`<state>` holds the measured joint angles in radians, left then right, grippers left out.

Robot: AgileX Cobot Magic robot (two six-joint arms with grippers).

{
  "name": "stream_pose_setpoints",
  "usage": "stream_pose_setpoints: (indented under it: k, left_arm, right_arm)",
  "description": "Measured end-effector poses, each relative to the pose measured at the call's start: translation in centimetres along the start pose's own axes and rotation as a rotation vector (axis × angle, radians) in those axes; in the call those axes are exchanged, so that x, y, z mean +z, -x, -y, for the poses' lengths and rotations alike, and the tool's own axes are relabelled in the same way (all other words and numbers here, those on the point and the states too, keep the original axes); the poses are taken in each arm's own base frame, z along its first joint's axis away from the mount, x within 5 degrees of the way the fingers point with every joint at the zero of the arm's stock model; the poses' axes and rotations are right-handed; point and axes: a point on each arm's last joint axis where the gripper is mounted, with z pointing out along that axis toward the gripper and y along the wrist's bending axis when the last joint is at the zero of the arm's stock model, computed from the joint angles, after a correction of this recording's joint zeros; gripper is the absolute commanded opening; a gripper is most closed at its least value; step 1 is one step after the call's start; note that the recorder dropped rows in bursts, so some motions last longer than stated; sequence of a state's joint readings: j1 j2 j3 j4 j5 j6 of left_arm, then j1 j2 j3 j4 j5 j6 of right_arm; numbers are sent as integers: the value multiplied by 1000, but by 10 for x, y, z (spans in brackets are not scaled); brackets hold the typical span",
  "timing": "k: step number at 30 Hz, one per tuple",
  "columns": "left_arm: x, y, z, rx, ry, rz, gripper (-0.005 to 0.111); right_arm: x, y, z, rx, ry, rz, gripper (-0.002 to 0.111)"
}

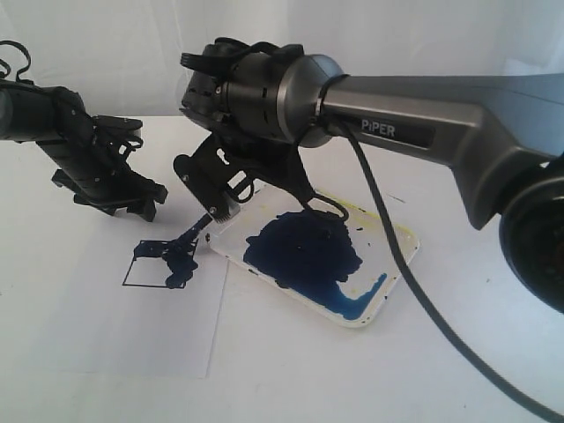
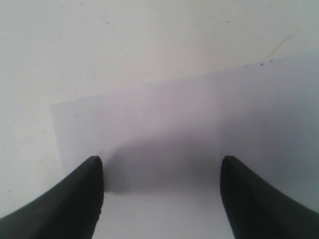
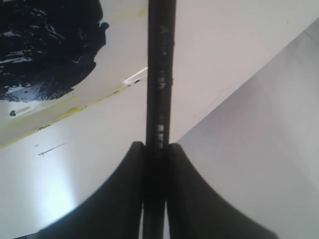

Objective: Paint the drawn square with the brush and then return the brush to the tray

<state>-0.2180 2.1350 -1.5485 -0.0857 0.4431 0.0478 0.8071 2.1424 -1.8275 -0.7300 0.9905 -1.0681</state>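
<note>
The drawn square (image 1: 160,263) on the white paper sheet (image 1: 123,308) has dark blue paint smeared over its right half. My right gripper (image 1: 218,210) is shut on the brush (image 1: 192,234), whose dark tip rests on the square's painted right side. In the right wrist view the black brush handle (image 3: 160,74) runs straight out from between the closed fingers (image 3: 124,189). The white tray (image 1: 352,264) with its big blue blotch lies just right of the paper. My left gripper (image 1: 132,198) hovers open above the paper's far left part, fingers (image 2: 84,194) wide apart and empty.
The tray's rim (image 3: 75,107) carries yellowish stains and sits close beside the paper's edge (image 3: 239,84). The right arm's black cable (image 1: 414,291) hangs across the tray toward the front right. White tabletop (image 1: 370,379) surrounds paper and tray.
</note>
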Motion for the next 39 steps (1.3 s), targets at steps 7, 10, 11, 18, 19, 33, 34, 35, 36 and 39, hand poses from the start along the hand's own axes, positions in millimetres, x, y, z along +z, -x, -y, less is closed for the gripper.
stream_pose_setpoints:
  k: [7,10,11,18,19,33,34,35,36,39]
  left_arm:
    - [0,0,0,0,0,0,70]
    - [0,0,0,0,0,0,70]
    - [0,0,0,0,0,0,70]
    - [0,0,0,0,0,0,70]
    - [0,0,0,0,0,0,70]
    - [0,0,0,0,0,0,70]
    - [0,0,0,0,0,0,70]
    - [0,0,0,0,0,0,70]
    - [0,0,0,0,0,0,70]
    - [0,0,0,0,0,0,70]
  right_arm:
    - [0,0,-2,-24,21,5,0]
    - [0,1,-2,-22,25,8,0]
    - [0,1,-2,-18,27,12,0]
    - [0,5,-4,3,47,50,0]
    - [0,5,-4,3,47,50,0]
    - [-24,-8,0,94,38,84,0]
    - [-26,-8,-1,103,49,92,0]
    - [-28,-9,-2,110,57,96,0]
    - [-28,-9,-3,112,66,97,0]
    - [-27,-8,-6,135,108,96,0]
